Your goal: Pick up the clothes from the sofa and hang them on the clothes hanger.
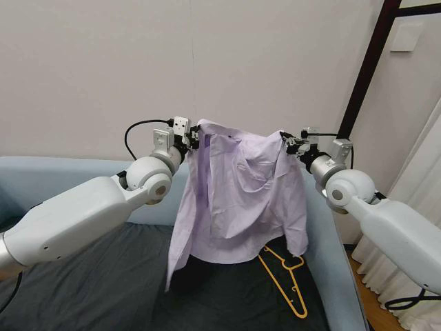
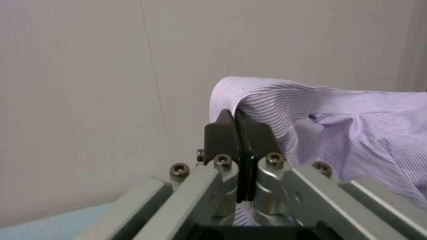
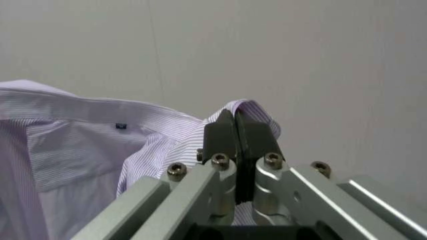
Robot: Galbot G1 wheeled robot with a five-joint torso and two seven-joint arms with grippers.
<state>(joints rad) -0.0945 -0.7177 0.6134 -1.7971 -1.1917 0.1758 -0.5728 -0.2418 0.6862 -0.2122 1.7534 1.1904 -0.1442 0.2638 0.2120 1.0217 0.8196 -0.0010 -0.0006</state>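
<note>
**mossy:** Quick headcount, starting from the front of the sofa?

**tinker:** One yellow hanger (image 1: 286,276), lying flat on the dark seat of the sofa (image 1: 62,176), close to the seat's right edge. One shirt (image 1: 238,200), lilac with fine stripes, hanging in the air over the seat. Its hem dangles right above the hanger's far end, and I can't tell if they touch. Nothing else is on the cushion as far as I can see.

**mossy:** And the claws?

**tinker:** Two, both busy. The left gripper (image 1: 195,143) pinches the shirt's top edge on one side and the right gripper (image 1: 288,143) pinches it on the other. They're at about the same height, so the shirt hangs spread between them. Both wrist views show the black pads pressed together with striped cloth caught in between.

**mossy:** Behind that?

**tinker:** The sofa's pale blue backrest, then a plain wall (image 1: 103,62). Off to the right there's one dark pole (image 1: 365,69) and a pale curtain (image 1: 431,172).
</note>
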